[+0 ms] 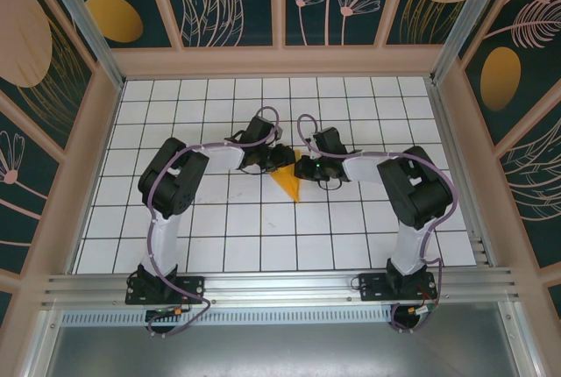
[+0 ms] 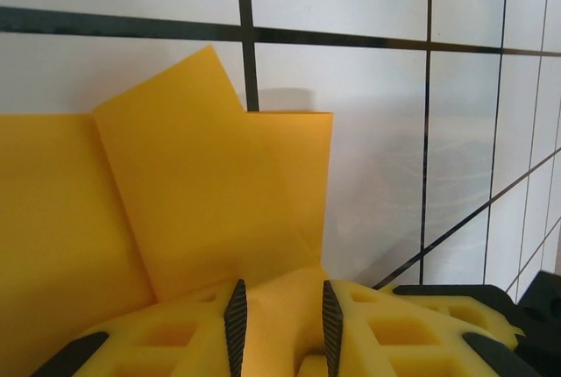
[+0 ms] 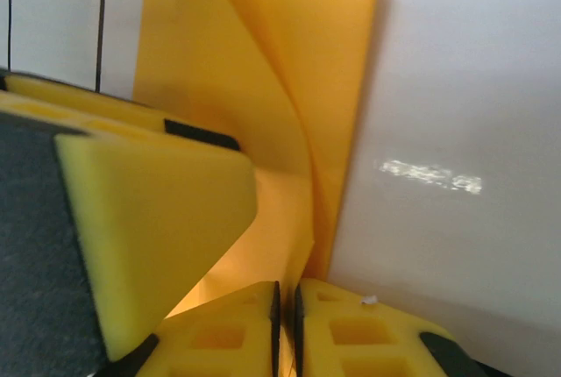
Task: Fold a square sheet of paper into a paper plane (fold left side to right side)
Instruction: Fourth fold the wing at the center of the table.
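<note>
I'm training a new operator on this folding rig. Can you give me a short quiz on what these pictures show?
1. True or false: the sheet of paper lies fully flat on the table.
2. Where are the left gripper and the right gripper? A) at the paper, mid-table; B) by the left wall; C) at the near edge.
3. Which gripper's fingers stand closer together?
Key: 1 false, a flap curves up; 2 A; 3 the right gripper's.
</note>
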You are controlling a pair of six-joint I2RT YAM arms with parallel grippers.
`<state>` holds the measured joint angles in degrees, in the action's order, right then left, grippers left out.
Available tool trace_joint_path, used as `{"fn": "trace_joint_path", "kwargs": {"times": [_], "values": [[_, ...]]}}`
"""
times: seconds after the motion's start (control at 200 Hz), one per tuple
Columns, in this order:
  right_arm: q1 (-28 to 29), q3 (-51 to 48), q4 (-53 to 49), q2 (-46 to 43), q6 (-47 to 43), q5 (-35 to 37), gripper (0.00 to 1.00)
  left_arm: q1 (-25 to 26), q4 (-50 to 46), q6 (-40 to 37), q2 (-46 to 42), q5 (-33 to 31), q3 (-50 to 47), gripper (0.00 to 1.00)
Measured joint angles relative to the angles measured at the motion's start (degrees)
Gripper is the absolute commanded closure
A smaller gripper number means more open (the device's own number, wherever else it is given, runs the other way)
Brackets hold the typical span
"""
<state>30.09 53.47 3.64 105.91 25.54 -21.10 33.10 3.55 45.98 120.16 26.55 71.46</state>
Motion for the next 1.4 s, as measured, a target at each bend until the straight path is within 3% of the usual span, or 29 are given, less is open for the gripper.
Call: {"fn": "trace_joint_path", "kwargs": {"times": [0.225,0.535,0.801,1.401], "values": [[-0.33,0.33,-4.79,-5.75,-1.07,1.31,0.67,-0.09,3.06,0.81,-0.5,0.17,-1.79,0.67],[0.44,-2.62,-4.5,-16.5,0.35,-2.58,0.68,-0.09,3.54,0.83,-0.63,0.02,-2.16,0.67],[4.46,-5.4,-0.33,-14.4,3.78,-8.96,0.69,-0.09,3.65,0.83,-0.66,0.0,-2.25,0.67],[5.18,-5.4,0.04,-7.08,4.83,-8.63,0.7,-0.09,3.85,0.81,-0.76,-0.17,-2.43,0.67]]}}
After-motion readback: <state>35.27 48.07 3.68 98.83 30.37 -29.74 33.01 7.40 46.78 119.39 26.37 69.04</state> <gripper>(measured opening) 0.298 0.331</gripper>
